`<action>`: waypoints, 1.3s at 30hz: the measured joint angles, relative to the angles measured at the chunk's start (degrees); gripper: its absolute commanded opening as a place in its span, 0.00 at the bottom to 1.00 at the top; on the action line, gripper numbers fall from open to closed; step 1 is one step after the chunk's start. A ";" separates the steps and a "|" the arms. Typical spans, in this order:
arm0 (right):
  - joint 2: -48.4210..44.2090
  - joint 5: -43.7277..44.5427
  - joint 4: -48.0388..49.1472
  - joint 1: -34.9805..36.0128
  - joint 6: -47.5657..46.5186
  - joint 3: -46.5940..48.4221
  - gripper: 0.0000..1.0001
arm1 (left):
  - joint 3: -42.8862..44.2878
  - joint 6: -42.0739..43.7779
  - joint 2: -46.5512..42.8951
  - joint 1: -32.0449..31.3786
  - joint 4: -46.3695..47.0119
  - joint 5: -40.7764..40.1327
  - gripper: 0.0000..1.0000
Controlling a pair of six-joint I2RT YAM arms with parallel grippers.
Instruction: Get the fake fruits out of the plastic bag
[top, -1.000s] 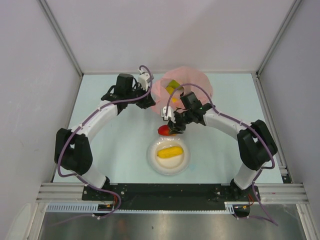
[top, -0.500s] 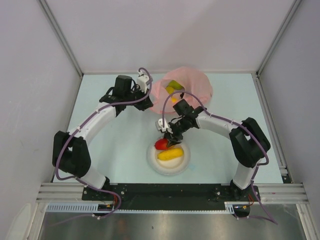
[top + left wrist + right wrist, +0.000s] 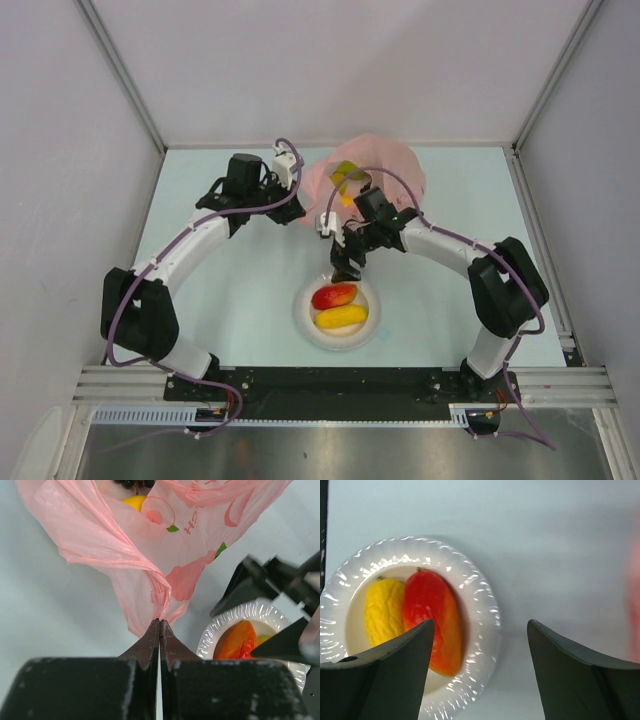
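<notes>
The pink plastic bag [image 3: 372,168] lies at the back of the table, a yellow piece [image 3: 346,172] showing in its mouth. My left gripper [image 3: 298,212] is shut on the bag's gathered near corner [image 3: 159,600]. Inside the plastic bag [image 3: 150,555] I see the yellow piece [image 3: 134,501] and a dark grape bunch [image 3: 132,483]. A red mango [image 3: 334,296] and a yellow-orange mango [image 3: 341,317] lie side by side in the white bowl [image 3: 303,322]. My right gripper [image 3: 347,268] hangs open and empty just above the bowl's far rim [image 3: 480,605], the red mango [image 3: 432,615] below its left finger.
The white bowl [image 3: 225,625] sits near the table's front middle, between the two arms. Grey walls close in the table on the left, right and back. The right arm's dark links [image 3: 250,580] cross the left wrist view beside the bag.
My right gripper carried the red mango over the bowl, opened, and left it beside the yellow-orange mango, then drew back toward the bag. The left gripper kept its hold.
</notes>
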 measured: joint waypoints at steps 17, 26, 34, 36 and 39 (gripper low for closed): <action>6.14 31.76 27.02 -8.28 29.49 12.44 0.41 | 1.55 0.48 -1.20 0.02 -4.39 6.25 0.00; 25.73 38.75 26.21 -8.39 27.63 23.15 0.68 | 3.15 4.68 -4.35 0.04 -10.27 7.85 0.00; 26.99 34.82 18.58 -9.01 22.71 30.29 0.77 | 1.60 6.14 -5.66 0.04 -11.52 4.52 0.00; 27.50 33.48 15.58 -9.05 21.38 32.17 0.78 | 1.60 6.29 -5.62 0.07 -11.58 4.04 0.00; 28.20 30.67 11.32 -9.55 20.04 33.27 0.78 | 1.62 6.56 -5.35 0.04 -11.58 3.48 0.00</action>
